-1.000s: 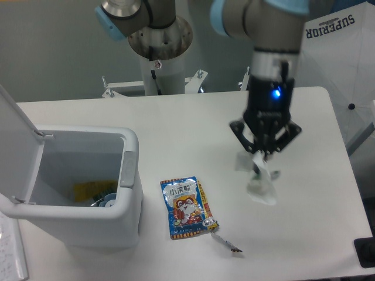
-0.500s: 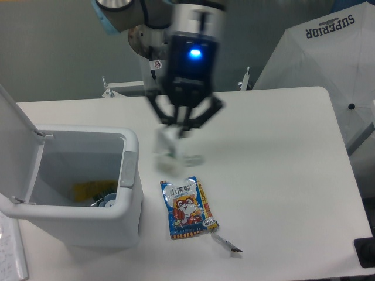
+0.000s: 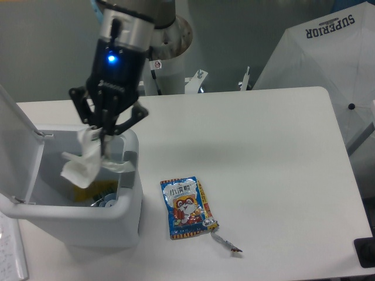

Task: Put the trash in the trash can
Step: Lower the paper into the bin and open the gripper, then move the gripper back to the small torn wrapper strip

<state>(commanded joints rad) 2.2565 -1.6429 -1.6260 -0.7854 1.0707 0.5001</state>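
A white bench (image 3: 281, 152) filled most of the view, with the trash can (image 3: 88, 225) standing at its 9 o'clock edge, the hinged lid (image 3: 14, 126) tipped up and open on the far left side and a grey tab (image 3: 127, 168) set on the rim nearest the bench centre. Yellow and dark items lay at the bottom of the can, partly hidden by its walls. The robot arm (image 3: 126, 32), a blue light glowing on its wrist, reached down from 12 o'clock over the can's open mouth. Its end effector (image 3: 104, 130) pinched the top of the crumpled white wrapper (image 3: 82, 164), which hung down inside the rim line of the can, above the contents. At about 6 o'clock on the bench, just beside the can's right wall, the blue snack packet (image 3: 185, 206) lay flat with its cartoon animal face up. The small torn strip (image 3: 225, 243) lay near the packet's lower right corner, toward 5 o'clock. A white sheet printed with the word SUPERIOR (image 3: 331, 26) stood beyond the bench at 2 o'clock.
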